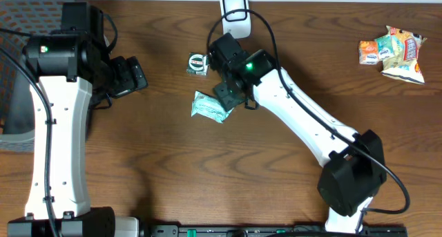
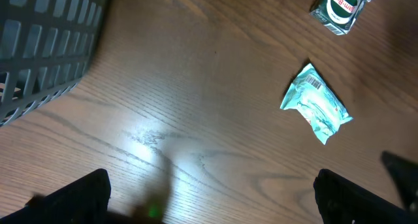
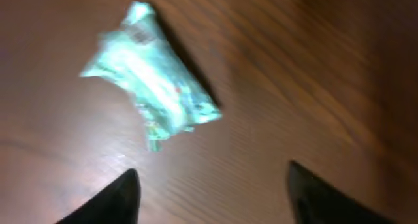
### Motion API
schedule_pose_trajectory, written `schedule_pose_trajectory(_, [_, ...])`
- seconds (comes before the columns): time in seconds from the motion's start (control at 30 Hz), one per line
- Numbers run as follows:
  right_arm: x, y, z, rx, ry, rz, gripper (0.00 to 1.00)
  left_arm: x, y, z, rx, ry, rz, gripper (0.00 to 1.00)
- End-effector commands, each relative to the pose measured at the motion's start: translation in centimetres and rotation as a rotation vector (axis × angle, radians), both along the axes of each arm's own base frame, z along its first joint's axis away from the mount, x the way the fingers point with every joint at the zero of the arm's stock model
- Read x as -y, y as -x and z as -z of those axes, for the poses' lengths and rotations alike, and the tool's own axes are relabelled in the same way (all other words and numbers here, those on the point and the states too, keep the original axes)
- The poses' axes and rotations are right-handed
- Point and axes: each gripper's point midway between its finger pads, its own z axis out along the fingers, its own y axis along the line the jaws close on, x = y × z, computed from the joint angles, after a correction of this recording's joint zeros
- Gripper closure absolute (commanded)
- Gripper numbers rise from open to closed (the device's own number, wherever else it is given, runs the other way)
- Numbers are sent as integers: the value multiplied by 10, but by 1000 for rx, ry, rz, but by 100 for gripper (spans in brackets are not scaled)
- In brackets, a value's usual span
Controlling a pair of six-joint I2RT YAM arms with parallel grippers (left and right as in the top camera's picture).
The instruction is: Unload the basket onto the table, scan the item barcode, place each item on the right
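Teal packet point(image 1: 209, 107) lay flat on the table point(image 1: 173, 168), its print too blurred to read. Right gripper point(image 3: 212, 178) hovered just over it, angled down, fingers apart, holding nothing. Left gripper point(image 2: 212, 185) sat well to the left, wide open, empty.

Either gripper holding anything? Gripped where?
Nothing held. The left gripper and right gripper are open; the packet lies loose on the table.

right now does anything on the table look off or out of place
The teal packet lies crumpled and skewed on the table, just ahead of the open, empty right tool rather than at the white scanner. Nothing spilled or torn that I can see.
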Motion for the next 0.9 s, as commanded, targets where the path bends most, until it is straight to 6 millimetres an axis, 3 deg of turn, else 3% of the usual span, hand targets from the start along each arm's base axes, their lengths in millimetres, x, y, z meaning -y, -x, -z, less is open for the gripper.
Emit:
schedule_pose_trajectory(0.0, [-30,16,15,-27,-16,-249,20,-1,1,2,-10,1,-15,2])
schedule_pose_trajectory(0.27, [-62,11,63,2,20,-370,17,-1,1,2,-10,1,-14,2])
schedule_pose_trajectory(0.6, [-54,8,132,-73,123,-361,23,-1,1,2,-10,1,-15,2])
schedule_pose_trajectory(0.67, [-51,8,139,-81,140,-357,30,-1,1,2,-10,1,-15,2])
schedule_pose_trajectory(0.77, [-48,7,140,-88,144,-341,67,-1,1,2,-10,1,-15,2])
schedule_pose_trajectory(0.87, [-47,1,127,-79,111,-267,81,-1,1,2,-10,1,-14,2])
